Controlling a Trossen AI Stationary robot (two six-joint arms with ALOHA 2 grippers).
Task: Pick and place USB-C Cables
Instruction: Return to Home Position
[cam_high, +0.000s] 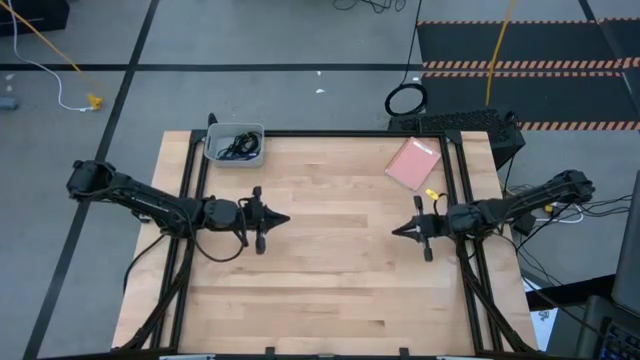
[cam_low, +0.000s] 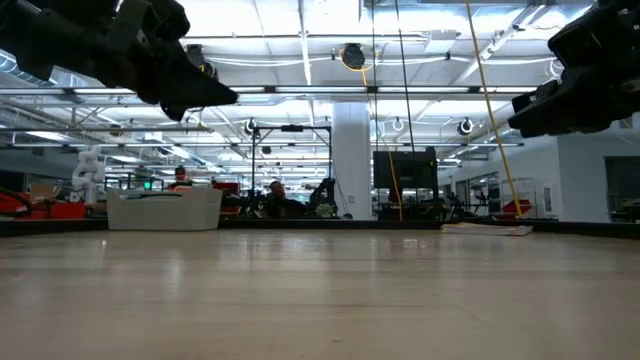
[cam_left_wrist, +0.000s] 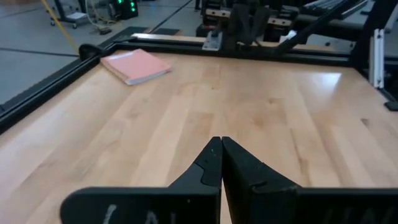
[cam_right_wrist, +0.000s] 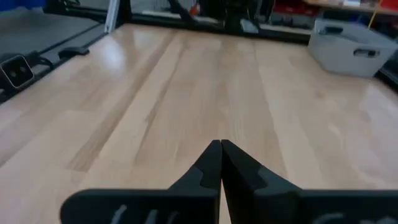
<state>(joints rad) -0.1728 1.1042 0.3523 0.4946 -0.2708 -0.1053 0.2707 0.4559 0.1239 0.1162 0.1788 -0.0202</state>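
Dark cables (cam_high: 238, 148) lie coiled inside a small grey bin (cam_high: 234, 144) at the table's far left corner; how many and which colours, I cannot tell. The bin also shows in the low view (cam_low: 164, 208) and the right wrist view (cam_right_wrist: 351, 45). My left gripper (cam_high: 285, 219) hovers shut and empty above the table's left middle, pointing right; it shows in its wrist view (cam_left_wrist: 221, 144). My right gripper (cam_high: 396, 231) hovers shut and empty above the right middle, pointing left; it shows in its wrist view (cam_right_wrist: 221, 146).
A pink notebook (cam_high: 412, 163) lies flat at the table's far right and shows in the left wrist view (cam_left_wrist: 135, 65). A black frame rail (cam_high: 340, 133) runs along the table's edges. A small yellow piece (cam_high: 432, 193) sits near the right arm. Bare wood lies between the grippers.
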